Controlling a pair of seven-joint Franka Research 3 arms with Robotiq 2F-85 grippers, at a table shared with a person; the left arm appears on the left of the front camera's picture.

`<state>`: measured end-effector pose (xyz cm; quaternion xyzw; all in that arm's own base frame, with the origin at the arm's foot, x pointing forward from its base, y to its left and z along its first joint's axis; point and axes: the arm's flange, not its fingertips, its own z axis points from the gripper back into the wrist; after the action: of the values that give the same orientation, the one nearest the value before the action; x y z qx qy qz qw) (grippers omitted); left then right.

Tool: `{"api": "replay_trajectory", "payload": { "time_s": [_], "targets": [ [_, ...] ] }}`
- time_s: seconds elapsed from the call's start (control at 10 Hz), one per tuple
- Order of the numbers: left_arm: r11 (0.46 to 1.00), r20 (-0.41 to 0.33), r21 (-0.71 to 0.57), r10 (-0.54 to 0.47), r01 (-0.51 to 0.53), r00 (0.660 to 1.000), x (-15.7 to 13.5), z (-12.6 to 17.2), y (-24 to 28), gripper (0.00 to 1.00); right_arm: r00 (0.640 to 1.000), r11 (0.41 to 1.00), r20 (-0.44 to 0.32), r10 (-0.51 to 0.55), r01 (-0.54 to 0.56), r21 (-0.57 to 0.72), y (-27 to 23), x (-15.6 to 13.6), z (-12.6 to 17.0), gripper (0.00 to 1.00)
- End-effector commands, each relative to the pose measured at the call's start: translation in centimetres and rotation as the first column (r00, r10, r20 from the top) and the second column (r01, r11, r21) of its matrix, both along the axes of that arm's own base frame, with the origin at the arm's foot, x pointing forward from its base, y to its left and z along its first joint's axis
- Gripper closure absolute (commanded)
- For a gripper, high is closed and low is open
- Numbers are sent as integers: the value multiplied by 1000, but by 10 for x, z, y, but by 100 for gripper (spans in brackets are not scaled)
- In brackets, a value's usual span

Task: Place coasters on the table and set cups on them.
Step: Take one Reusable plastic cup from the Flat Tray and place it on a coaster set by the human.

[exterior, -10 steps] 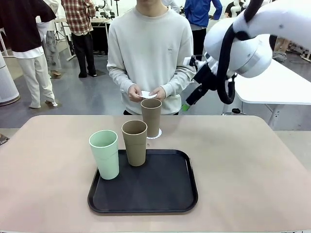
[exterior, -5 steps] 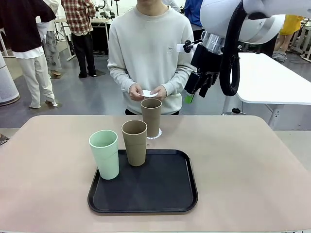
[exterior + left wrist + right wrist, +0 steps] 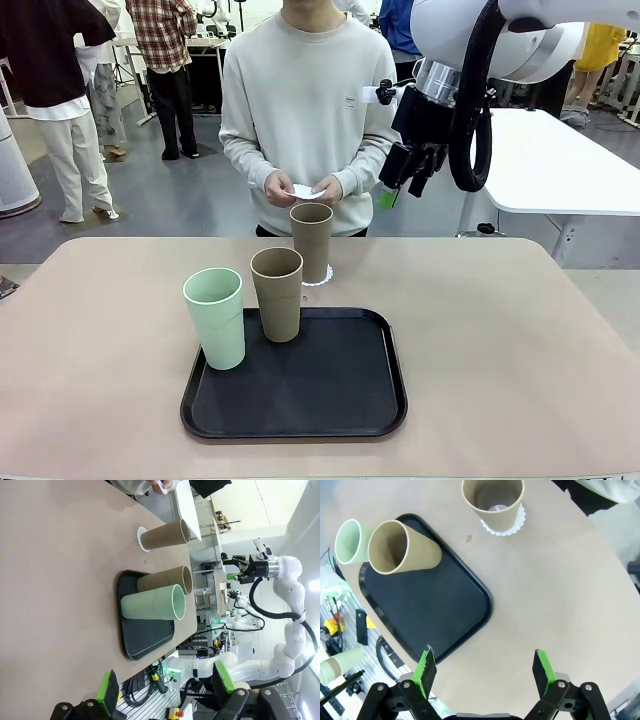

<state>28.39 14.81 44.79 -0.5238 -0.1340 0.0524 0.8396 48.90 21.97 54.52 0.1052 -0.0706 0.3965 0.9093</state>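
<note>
Green pads (image 3: 108,689) stand spread wide with nothing between them: the left claw (image 3: 165,670) is released and hangs high beside the worktop (image 3: 500,330), empty.

On the left edge of the black tray (image 3: 330,395) stands the mint cup (image 3: 214,318), and just right of it, at the tray's back edge, a tan cup (image 3: 277,294). Beyond the tray the second tan cup (image 3: 311,241) sits on a lacy white coaster (image 3: 320,279) on the bare worktop, so I'd say one of the three places is laid.

All three cups stand upright, mouths up, long axis vertical, narrowing toward the base. The laid coaster lies flat, its scalloped rim peeping out round the cup's foot.

Behind that cup, the person's hands (image 3: 300,190) hold another white coaster (image 3: 306,192) between them, above the far edge of the worktop.

To the right, the right claw (image 3: 400,188) is held high in the air near the person's elbow, fingers parted and grasping nothing; its own camera looks down on the tray and cups from well above.

My guess is the second coaster is the step in hand. It needs a bare patch of worktop clear of the tray. Then a cup from the tray wants gripping across its wall, lifting straight up, keeping it vertical, and setting down centred on the paper without dragging the coaster.
</note>
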Motion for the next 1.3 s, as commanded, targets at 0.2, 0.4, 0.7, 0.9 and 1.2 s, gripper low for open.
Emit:
{"api": "replay_trajectory", "payload": {
  "time_s": [0.2,0.4,0.7,0.9,1.2],
  "targets": [
    [1000,19,-8,-8,8,1000,0,-1,0,0,1000,1000,15,-3,3,0,-1,-6,-6,0],
    [1000,19,-8,-8,8,1000,0,-1,0,0,1000,1000,15,-3,3,0,-1,-6,-6,0],
    [1000,19,-8,-8,8,1000,0,-1,0,0,1000,1000,-2,0,0,-1,0,0,-1,0],
    [1000,19,-8,-8,8,1000,0,-1,0,0,982,982,-52,-183,186,40,-61,-41,6,0],
    [1000,19,-8,-8,8,1000,0,-1,0,0,889,914,-214,-405,387,-120,-160,-66,-10,0]
  ]
}}
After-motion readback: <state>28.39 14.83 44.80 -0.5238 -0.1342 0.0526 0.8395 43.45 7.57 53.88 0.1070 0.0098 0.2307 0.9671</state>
